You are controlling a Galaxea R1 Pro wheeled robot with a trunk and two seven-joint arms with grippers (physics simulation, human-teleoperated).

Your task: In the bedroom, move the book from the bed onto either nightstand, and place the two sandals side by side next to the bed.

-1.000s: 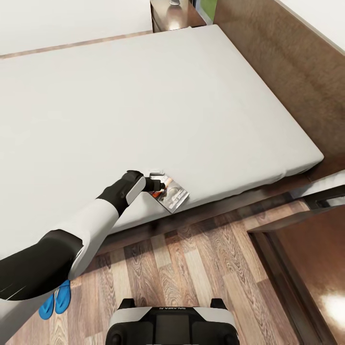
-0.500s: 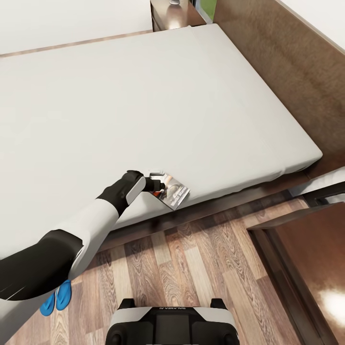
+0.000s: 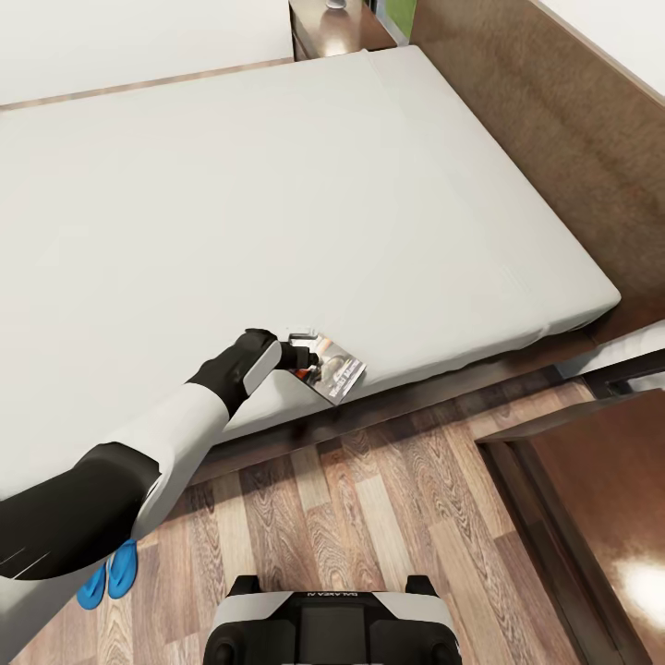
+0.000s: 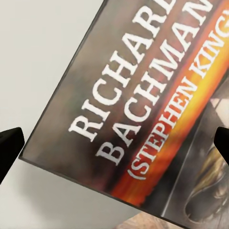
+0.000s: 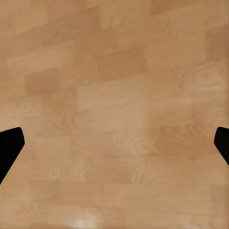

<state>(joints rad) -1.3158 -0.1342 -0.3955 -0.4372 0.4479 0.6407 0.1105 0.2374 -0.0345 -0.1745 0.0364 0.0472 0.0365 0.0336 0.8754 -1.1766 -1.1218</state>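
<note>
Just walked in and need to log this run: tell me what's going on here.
The robot stands at the side of the bed, its left gripper reaching to the book, which lies at the mattress edge nearest the robot. The left wrist view shows the cover close up, with the fingers spread to either side. The two sandals lie side by side on the wood floor behind the left arm. The right gripper hangs open over bare floor.

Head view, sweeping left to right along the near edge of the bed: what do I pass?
The two sandals on the floor → left gripper → the book at the mattress edge → the near right corner of the bed.
</note>
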